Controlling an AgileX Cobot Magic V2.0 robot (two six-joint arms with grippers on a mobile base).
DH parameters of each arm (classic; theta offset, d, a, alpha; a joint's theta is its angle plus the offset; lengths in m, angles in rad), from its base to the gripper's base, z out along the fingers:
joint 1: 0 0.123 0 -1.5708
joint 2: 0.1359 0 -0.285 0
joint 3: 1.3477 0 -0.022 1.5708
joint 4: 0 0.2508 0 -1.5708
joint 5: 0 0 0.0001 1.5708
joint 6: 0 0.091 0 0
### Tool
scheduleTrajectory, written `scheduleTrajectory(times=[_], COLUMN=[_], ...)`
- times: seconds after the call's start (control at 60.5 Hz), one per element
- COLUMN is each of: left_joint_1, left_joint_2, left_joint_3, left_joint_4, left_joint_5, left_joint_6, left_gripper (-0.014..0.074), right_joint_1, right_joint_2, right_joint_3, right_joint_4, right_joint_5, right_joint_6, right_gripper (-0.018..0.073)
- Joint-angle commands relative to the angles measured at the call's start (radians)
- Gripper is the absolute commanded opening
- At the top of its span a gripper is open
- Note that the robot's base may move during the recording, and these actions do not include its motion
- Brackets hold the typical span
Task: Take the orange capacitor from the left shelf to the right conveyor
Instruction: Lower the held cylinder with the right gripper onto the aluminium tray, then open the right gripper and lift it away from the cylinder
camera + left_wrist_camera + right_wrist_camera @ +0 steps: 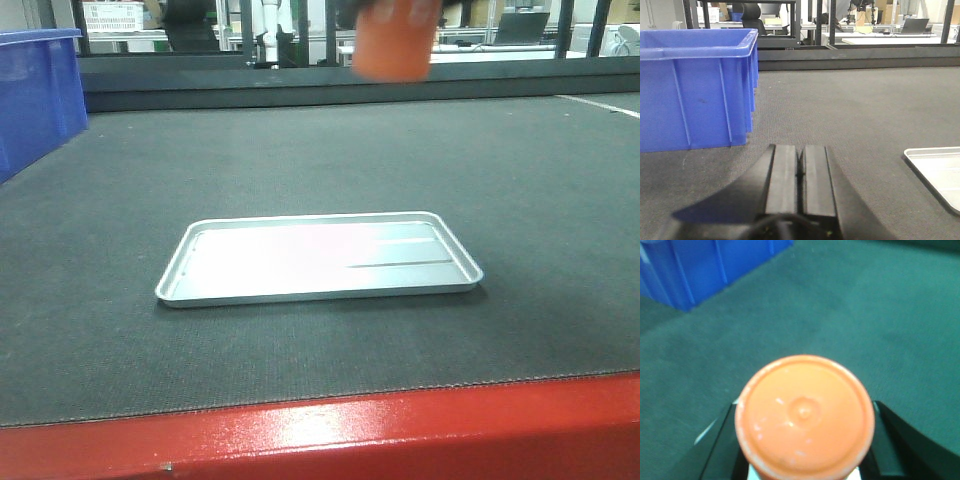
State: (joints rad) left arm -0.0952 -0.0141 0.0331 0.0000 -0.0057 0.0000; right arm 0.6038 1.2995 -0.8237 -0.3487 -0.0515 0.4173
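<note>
Task thing: the orange capacitor [393, 48] hangs in the air high up, on the robot's side of the small silver tray [320, 258].
Right end effector [805, 460]: clenched on the orange capacitor, a dark finger pressed against each side of it. The wrist view looks straight down on its flat top.
Left end effector [800, 170]: closed with nothing in it, pads touching, low over the belt beside the blue bin [695, 90].
Stage: carry still under way by the look of it, set-down on the belt not yet made.
Risk, drop: let go from this height, the tall cylinder would likely land off-square, topple and roll across the belt.
Risk, tray: brought down farther from the robot, its base could catch the tray rim and leave it tilted.
Risk, grasp: the body is smooth and round, so it could slip or twist between the fingers during a quick descent.
Hidden: the capacitor's base and the gap beneath it. It probably hangs clear of the belt, but the front view is blurred and cuts off its top.
Not shown: the left shelf appears in none of the views, and the printed side of the capacitor cannot be read.
</note>
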Motion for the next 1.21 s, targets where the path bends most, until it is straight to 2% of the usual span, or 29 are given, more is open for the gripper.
scheduleTrajectory(times=[0.0,0.248,0.579,0.661,0.727,0.81,1.19], left_joint_1=[-0.003,-0.003,-0.003,-0.003,-0.003,-0.003,-0.003], left_joint_2=[0.010,0.010,0.010,0.010,0.010,0.010,0.010], left_joint_3=[-0.008,-0.008,-0.008,-0.008,-0.008,-0.008,-0.008], left_joint_4=[-0.005,-0.005,-0.005,-0.005,-0.005,-0.005,-0.005], left_joint_5=[-0.084,-0.084,-0.084,-0.084,-0.084,-0.084,-0.084], left_joint_6=[-0.007,0.000,0.000,0.000,0.000,0.000,0.000], left_gripper=[-0.0105,-0.0105,-0.0105,-0.0105,-0.0105,-0.0105,-0.0105], right_joint_1=[-0.012,-0.012,-0.025,-0.025,-0.025,-0.025,-0.025], right_joint_2=[0.046,0.236,0.427,0.436,0.435,0.435,0.412], right_joint_3=[-0.037,-0.046,-0.123,-0.132,-0.132,-0.132,-0.132], right_joint_4=[-0.002,-0.014,-0.013,-0.012,0.009,0.045,0.046], right_joint_5=[-0.143,-0.345,-0.372,-0.380,-0.391,-0.409,-0.410], right_joint_6=[0.001,-0.090,-0.115,-0.113,-0.113,-0.113,-0.113], right_gripper=[0.0058,0.0058,0.0070,0.0176,0.0349,0.0649,0.0632])
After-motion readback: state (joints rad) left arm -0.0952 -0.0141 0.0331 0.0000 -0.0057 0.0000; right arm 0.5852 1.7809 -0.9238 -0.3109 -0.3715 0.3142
